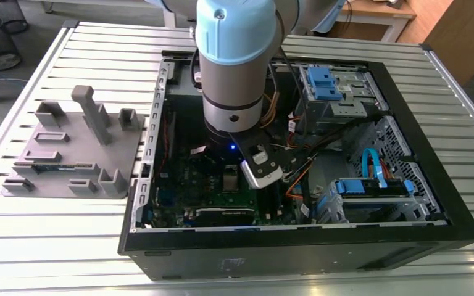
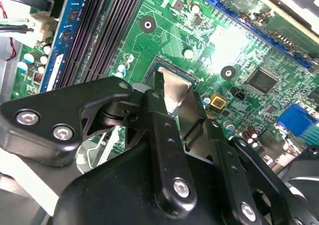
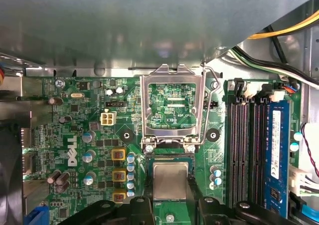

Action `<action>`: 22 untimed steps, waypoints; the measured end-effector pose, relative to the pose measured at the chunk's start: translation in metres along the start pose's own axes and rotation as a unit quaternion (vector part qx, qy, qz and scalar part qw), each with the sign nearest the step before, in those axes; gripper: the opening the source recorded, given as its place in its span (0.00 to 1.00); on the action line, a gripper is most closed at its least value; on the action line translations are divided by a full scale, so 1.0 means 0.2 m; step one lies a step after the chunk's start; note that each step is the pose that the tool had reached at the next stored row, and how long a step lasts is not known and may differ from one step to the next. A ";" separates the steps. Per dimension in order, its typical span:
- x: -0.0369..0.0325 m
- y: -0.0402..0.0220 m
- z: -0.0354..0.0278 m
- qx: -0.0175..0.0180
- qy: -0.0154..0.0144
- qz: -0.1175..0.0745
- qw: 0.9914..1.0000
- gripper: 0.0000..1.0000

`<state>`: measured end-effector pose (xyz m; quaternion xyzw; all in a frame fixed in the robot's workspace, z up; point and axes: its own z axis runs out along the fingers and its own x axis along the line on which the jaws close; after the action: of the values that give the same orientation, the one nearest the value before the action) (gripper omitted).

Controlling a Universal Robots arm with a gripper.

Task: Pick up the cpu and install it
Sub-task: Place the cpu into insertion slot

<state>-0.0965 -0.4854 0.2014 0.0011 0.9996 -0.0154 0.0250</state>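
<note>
A robot arm (image 1: 232, 80) reaches down from 12 o'clock into an open black computer case (image 1: 303, 246) on a slatted metal table (image 1: 72, 253), as the exterior view shows. The cpu (image 3: 170, 179), a small flat square with a dull, brushed-silver top, lies inside the dark rim of the socket (image 3: 169, 158) on the green circuit board (image 3: 102, 140). It is just beside the socket's metal frame (image 3: 145, 110), which is swung open with bare board showing through its window. Whether the chip is fully seated cannot be told. In both wrist views the black gripper (image 3: 170, 199) is part open, its fingers (image 2: 158, 120) just over two opposite edges of the silvery square. Black memory slots (image 3: 243, 150) run alongside the socket. In the exterior view the board fills the case toward 7 o'clock, and the case also holds blue drive brackets (image 1: 323, 80) at 1 o'clock, more at 4 o'clock, and loose cables (image 1: 299, 182) between them. At 9 o'clock from the case sits a grey block tray (image 1: 76, 154) of upright posts and pockets.
</note>
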 end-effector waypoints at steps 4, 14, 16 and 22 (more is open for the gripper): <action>0.000 0.000 -0.002 0.000 0.000 0.000 1.000 0.38; 0.000 -0.001 -0.011 0.000 0.000 0.000 1.000 0.38; 0.000 -0.001 -0.012 0.000 0.000 0.000 1.000 0.38; -0.001 -0.001 -0.015 0.000 0.000 0.000 1.000 0.37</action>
<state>-0.0965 -0.4854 0.2045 0.0011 0.9996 -0.0155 0.0249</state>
